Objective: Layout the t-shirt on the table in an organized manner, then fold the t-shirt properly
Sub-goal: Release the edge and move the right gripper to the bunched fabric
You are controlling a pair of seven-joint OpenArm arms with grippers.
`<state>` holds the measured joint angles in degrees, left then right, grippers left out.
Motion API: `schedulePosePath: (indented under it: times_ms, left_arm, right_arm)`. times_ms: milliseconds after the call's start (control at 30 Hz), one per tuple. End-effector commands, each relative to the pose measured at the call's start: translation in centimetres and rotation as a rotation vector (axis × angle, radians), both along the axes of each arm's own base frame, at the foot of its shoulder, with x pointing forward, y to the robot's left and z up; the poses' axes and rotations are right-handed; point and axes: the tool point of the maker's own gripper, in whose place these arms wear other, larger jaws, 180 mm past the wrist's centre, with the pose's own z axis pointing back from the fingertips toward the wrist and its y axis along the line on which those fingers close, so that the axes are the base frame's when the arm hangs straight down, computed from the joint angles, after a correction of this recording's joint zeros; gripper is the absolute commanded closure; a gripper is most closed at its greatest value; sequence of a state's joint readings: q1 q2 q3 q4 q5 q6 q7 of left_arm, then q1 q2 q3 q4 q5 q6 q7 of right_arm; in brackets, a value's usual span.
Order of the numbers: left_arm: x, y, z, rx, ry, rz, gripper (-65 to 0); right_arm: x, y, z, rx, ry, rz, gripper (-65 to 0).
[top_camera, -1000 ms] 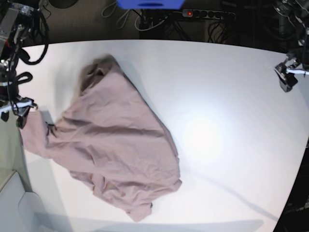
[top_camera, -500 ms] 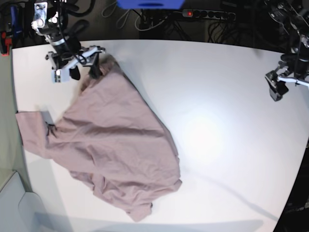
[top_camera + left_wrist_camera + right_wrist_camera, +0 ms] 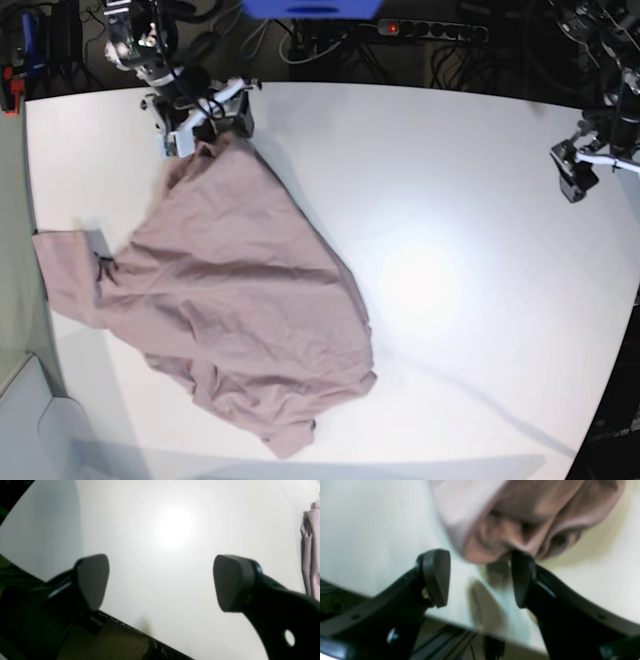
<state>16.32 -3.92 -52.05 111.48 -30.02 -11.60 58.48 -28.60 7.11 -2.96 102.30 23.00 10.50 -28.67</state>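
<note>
The t-shirt [image 3: 230, 290] lies crumpled and unfolded on the half of the table [image 3: 450, 200] that falls on the base view's left, a rumpled mauve-brown mass running diagonally from a bunched end near the far edge down to a lumpy corner close to the near edge. One flap [image 3: 65, 270] reaches out to the table's left border, where the fabric sits right at the rim. The cloth is wrinkled throughout, with doubled-over folds along its lower margin. The right gripper [image 3: 205, 115] sits at the shirt's far bunched end, near the table's back edge; in the right wrist view its two dark fingers [image 3: 437, 576] stand apart with the puckered fabric [image 3: 520, 517] just ahead of them, one fingertip right at the cloth's edge, nothing clamped between the pads. Whether that tip actually touches the fabric cannot be told through the blur. The left gripper [image 3: 578, 170] hangs over the opposite side of the table, well apart from the shirt, jaws spread wide and empty; its wrist view shows bare white surface between the pads [image 3: 232, 580] and only a strip of the garment [image 3: 311, 550] at the picture's edge. The whole stretch of tabletop between the shirt and the left gripper is open white surface.
</note>
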Motion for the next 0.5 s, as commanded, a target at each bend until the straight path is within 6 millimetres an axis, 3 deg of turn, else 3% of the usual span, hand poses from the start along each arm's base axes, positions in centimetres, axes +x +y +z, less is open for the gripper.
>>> schedulePosePath:
  times_ms: [0,133,233,300,400,467]
  left_arm:
    - [0.4,0.4,1.1,0.021,-0.033,0.002,-65.0]
    - [0.4,0.4,1.1,0.021,-0.033,0.002,-65.0]
    - [0.4,0.4,1.1,0.021,-0.033,0.002,-65.0]
    - [0.4,0.4,1.1,0.021,-0.033,0.002,-65.0]
    - [0.4,0.4,1.1,0.021,-0.033,0.002,-65.0]
    - [0.3,0.4,1.0,0.021,-0.031,0.002,-65.0]
  right_arm:
    - [0.7,0.0,0.7,0.010,-0.035,-0.005,-38.9]
    - [1.4,-0.1,0.7,0.010,-0.046,-0.006,-38.5]
    - [2.3,1.2,1.2,0.027,-0.068,0.027,-32.9]
    - [2.6,2.4,1.5,0.040,-0.079,0.059,-24.5]
    - [3.5,4.1,2.3,0.061,-0.109,0.100,-2.0]
    - [3.9,4.9,2.9,0.070,-0.125,0.118,0.0]
